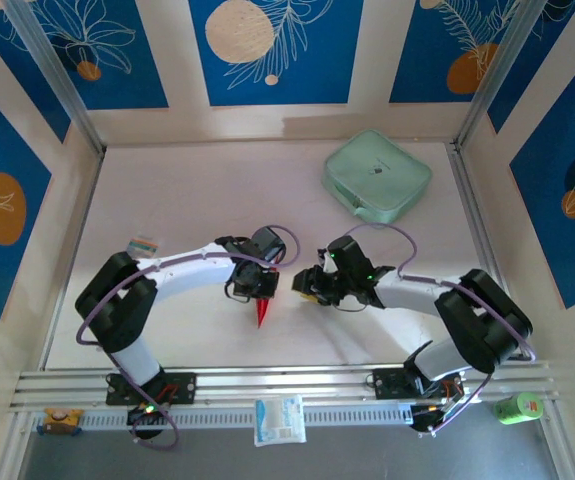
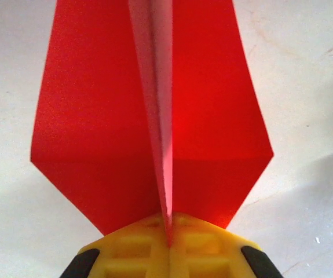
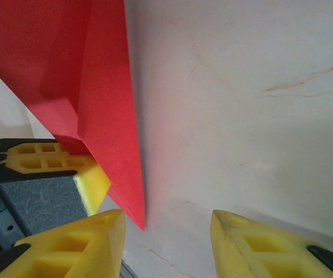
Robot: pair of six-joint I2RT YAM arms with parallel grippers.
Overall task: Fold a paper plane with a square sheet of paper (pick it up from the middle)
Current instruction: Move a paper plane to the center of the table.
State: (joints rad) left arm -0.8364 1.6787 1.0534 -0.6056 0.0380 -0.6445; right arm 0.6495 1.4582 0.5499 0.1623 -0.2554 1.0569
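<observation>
Near the middle of the surface (image 1: 187, 200), the left gripper (image 2: 169, 231) pinches the paper plane (image 2: 154, 116) by its centre crease, and the right gripper (image 3: 166, 223), spread just beside it, could crumple a wing if it closes carelessly.

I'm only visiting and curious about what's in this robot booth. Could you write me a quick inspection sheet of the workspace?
Surface: white table, faintly marked.
Job's things: red paper plane, folded, centre crease, pointed end toward the near edge.
Clutter: mint-green case far right; white packet on the front rail; green container by the right base.
Grippers: left gripper shut on the plane's crease; right gripper open beside it.
Cables: purple cables loop along both arms.
Surroundings: blue floral wall panels.
</observation>
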